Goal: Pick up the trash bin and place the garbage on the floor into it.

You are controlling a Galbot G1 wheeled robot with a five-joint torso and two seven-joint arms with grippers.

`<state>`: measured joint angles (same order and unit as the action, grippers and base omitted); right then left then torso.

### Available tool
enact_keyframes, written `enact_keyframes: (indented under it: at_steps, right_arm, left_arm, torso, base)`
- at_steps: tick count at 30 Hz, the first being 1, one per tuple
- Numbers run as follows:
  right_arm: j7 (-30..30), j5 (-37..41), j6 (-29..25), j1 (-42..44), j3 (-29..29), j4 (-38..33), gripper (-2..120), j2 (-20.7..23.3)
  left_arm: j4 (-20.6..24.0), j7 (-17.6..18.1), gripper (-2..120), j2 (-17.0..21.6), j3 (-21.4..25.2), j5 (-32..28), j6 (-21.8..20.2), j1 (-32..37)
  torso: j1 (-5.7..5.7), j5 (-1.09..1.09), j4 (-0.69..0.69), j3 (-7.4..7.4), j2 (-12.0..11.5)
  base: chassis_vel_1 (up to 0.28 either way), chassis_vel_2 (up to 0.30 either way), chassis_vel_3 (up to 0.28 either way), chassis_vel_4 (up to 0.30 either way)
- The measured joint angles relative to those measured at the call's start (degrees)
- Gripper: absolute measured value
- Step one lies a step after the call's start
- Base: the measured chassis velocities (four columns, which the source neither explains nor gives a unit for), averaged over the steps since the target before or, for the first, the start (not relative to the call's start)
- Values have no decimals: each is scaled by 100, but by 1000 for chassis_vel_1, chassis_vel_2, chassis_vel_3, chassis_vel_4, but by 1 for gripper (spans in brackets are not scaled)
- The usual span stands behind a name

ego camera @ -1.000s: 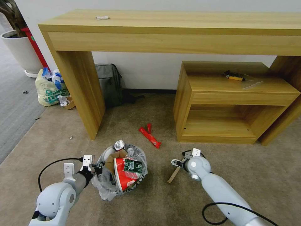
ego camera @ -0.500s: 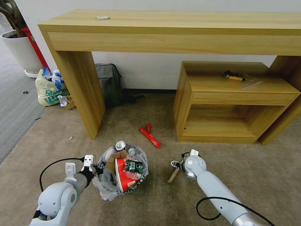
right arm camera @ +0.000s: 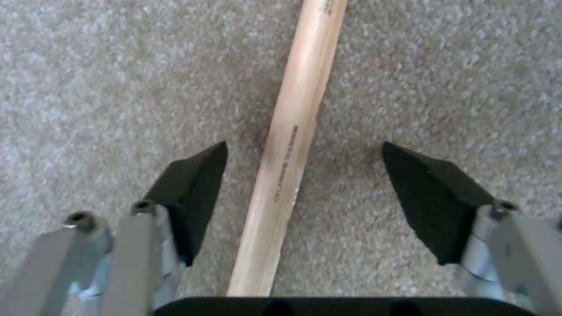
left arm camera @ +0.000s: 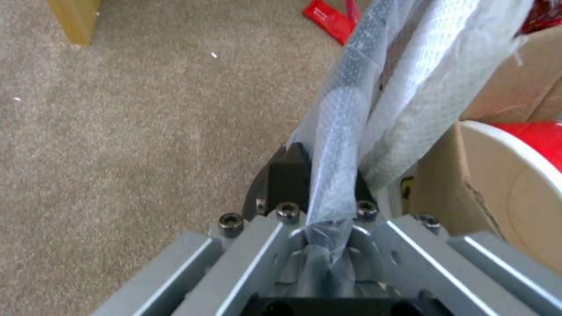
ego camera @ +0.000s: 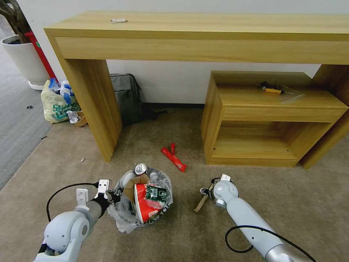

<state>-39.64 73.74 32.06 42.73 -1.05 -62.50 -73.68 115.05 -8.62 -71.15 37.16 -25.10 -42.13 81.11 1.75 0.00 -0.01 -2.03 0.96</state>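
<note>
The trash bin point(ego camera: 160, 210), black and lined with a translucent plastic bag point(left arm camera: 375, 87), stands on the beige floor point(ego camera: 291, 203) in front of me, stuffed with a red cup point(ego camera: 142, 203), cardboard point(left arm camera: 515, 101) and a can point(ego camera: 140, 169). My left gripper point(ego camera: 109, 195) is shut on the bin's bagged rim, with its fingers point(left arm camera: 287, 175) pinching the plastic. A wooden stick point(right arm camera: 293, 145) lies flat on the carpet to the bin's right. My right gripper point(right arm camera: 304, 147) is open just above it, one finger on each side. A red wrapper point(ego camera: 173, 158) lies farther off, toward the desk.
A long wooden desk point(ego camera: 200, 36) spans the back, with a low wooden shelf unit point(ego camera: 269, 120) under its right side. A grey backpack point(ego camera: 126, 98), a yellowish shopping bag point(ego camera: 58, 103) and a white plant pot point(ego camera: 25, 60) stand at the left. Grey ribbed carpet point(ego camera: 18, 123) borders the left.
My right arm has sunk lower and drawn slightly left over the stick. The left gripper and the bin have barely moved.
</note>
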Motion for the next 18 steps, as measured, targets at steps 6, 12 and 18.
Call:
enact_keyframes:
  at_steps: [6, 12, 18]
  right_arm:
    - [29, -38, -20, 8, -9, 23, 46, -1]
    - [75, -91, -29, 20, -19, 36, 22, -6]
    - [77, -102, -30, 43, -21, 15, 2, -9]
  left_arm:
    - [9, -8, 0, -3, -4, 6, 0, 6]
    - [21, -13, 0, 10, 0, 7, 0, 6]
    - [23, -20, 0, -4, 1, 7, 0, 11]
  torso:
    - [0, 0, 0, 0, 0]
    - [0, 0, 0, 0, 0]
    - [0, 0, 0, 0, 0]
  base:
    - [0, 0, 0, 0]
    - [0, 0, 0, 0]
    - [0, 0, 0, 0]
